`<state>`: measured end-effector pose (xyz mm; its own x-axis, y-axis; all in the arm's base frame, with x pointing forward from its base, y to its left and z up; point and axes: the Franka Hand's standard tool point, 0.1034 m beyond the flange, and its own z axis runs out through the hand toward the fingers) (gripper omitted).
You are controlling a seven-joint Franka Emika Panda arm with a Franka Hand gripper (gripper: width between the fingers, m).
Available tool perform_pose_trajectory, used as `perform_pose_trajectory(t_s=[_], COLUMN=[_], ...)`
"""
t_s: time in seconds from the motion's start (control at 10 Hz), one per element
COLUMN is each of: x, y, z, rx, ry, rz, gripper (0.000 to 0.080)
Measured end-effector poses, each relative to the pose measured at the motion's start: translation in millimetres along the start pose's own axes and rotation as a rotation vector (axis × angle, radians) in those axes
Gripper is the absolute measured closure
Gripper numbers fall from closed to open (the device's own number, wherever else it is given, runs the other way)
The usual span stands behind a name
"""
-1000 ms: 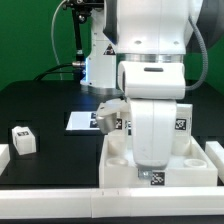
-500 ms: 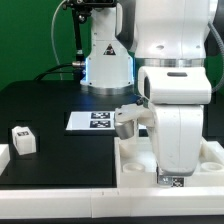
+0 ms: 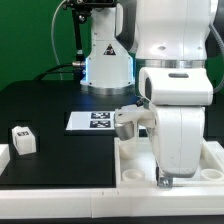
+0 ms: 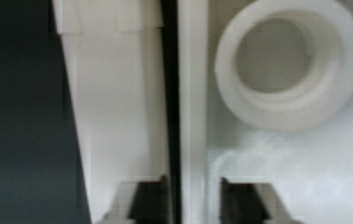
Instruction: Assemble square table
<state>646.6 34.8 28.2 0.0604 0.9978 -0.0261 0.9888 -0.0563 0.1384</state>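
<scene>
The square table's white slab lies flat at the front of the exterior view's right, a round corner hole showing. My gripper reaches straight down to the slab's front edge. In the wrist view the slab and its corner hole fill one side. A dark slit runs between the slab and a plain white bar. My gripper stands narrowly open astride that edge, nothing clamped. One stubby tagged leg lies alone on the exterior view's left.
The marker board lies behind the slab on the black table. A long plain white bar runs along the front edge, and a white block sits at the far left. The arm's base rises behind.
Over the last second the arm and the slab shifted toward the exterior view's right. Since half a second ago the arm has stayed put and the jaws have parted slightly.
</scene>
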Motion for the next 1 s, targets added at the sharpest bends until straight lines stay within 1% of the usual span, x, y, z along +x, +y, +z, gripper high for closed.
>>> perform_pose_trajectory(t_s=[0.1, 0.2, 0.3, 0.4, 0.5, 0.6, 0.8, 1.0], x=[1.8, 5.8, 9.8, 15.7, 19.7, 22.2, 21.0, 21.1], y=[0.1, 6.2, 3.0, -7.4, -21.9, -28.9, -29.4, -30.6], z=[-6.2, -23.6, -37.0, -55.6, -72.8, -82.4, -77.2, -77.2], rx=[0.005, -0.018, -0.026, -0.033, -0.037, -0.037, -0.031, -0.031], ry=[-0.004, -0.009, -0.009, -0.007, -0.007, -0.001, -0.001, 0.002], rz=[0.033, 0.066, 0.130, 0.209, 0.248, 0.335, 0.454, 0.576], gripper=[0.0471, 0.0303, 0.0303, 0.0188, 0.0159, 0.0159, 0.0151, 0.0150])
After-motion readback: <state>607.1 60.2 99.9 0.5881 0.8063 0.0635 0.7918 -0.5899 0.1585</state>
